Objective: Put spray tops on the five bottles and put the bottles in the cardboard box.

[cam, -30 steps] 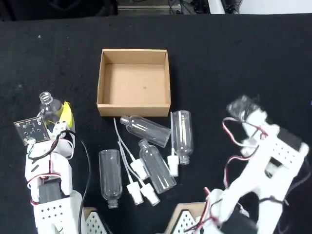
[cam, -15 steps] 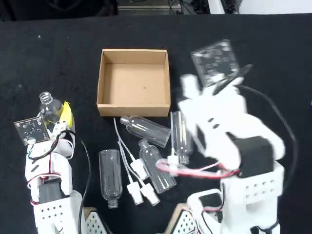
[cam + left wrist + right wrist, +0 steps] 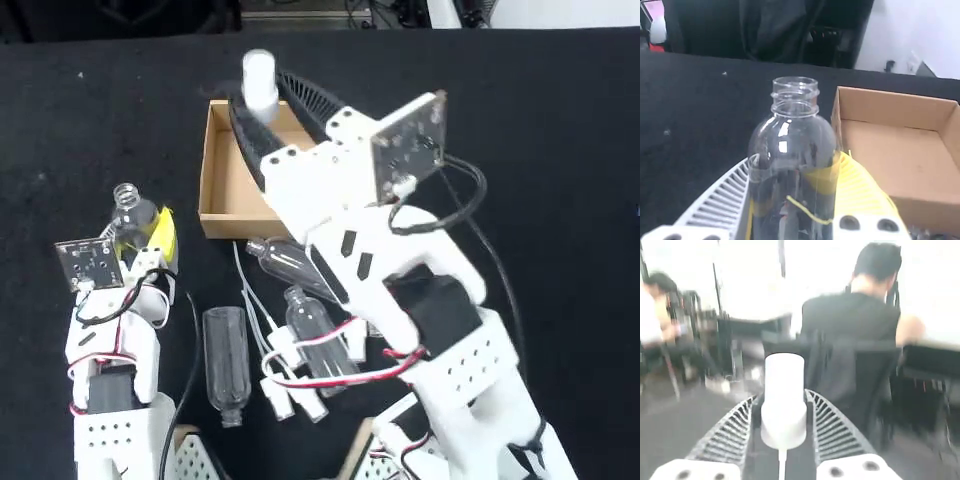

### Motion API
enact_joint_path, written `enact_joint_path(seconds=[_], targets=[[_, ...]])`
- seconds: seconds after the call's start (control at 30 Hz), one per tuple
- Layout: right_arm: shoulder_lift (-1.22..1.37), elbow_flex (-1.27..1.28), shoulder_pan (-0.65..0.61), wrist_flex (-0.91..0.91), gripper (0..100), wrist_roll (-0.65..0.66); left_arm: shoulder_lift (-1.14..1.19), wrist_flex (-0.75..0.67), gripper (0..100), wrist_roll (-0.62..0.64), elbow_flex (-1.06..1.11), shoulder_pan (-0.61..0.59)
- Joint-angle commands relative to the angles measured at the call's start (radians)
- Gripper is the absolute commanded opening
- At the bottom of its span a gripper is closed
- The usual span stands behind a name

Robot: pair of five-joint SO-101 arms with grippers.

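Pinched upright in the left jaws, a capless bottle (image 3: 133, 215), just off the left wall of the cardboard box (image 3: 225, 225). Clamped in the right jaws, a white spray top (image 3: 259, 78), raised over the box's far left corner. Lying on the black desk (image 3: 540, 130) in front of the box, more clear bottles (image 3: 226, 365) and loose white spray tops (image 3: 278, 400) with their tubes.

Two white arms with black motors and loose cables.
The right arm (image 3: 400, 270) carries a square circuit board (image 3: 410, 148) at its wrist, red and black cables (image 3: 350, 376) and dark ribbed fingers (image 3: 310, 100); the left arm (image 3: 110, 340) has a like board (image 3: 88, 262), one yellow ribbed finger (image 3: 860, 192) and one white finger (image 3: 715, 205).
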Motion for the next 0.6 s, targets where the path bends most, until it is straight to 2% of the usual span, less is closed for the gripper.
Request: enact_joint_path(seconds=[0.0, 0.13, 0.33, 0.43, 0.57], targets=[[-0.03, -0.004, -0.017, -0.157, 1.1, -0.006, -0.02, -0.075, 3, 0.009, 0.019, -0.021], [-0.03, -0.004, -0.017, -0.206, 1.1, -0.006, -0.021, -0.081, 3, 0.009, 0.019, -0.007], [-0.035, 0.041, 0.008, -0.183, 1.1, 0.002, -0.021, -0.126, 3, 0.006, 0.019, 0.013], [-0.041, 0.038, 0.026, -0.176, 1.1, -0.002, -0.021, -0.089, 3, 0.009, 0.019, 0.041], [-0.087, 0.018, 0.038, -0.15, 1.1, 0.0, -0.023, -0.124, 3, 0.011, 0.019, 0.096]])
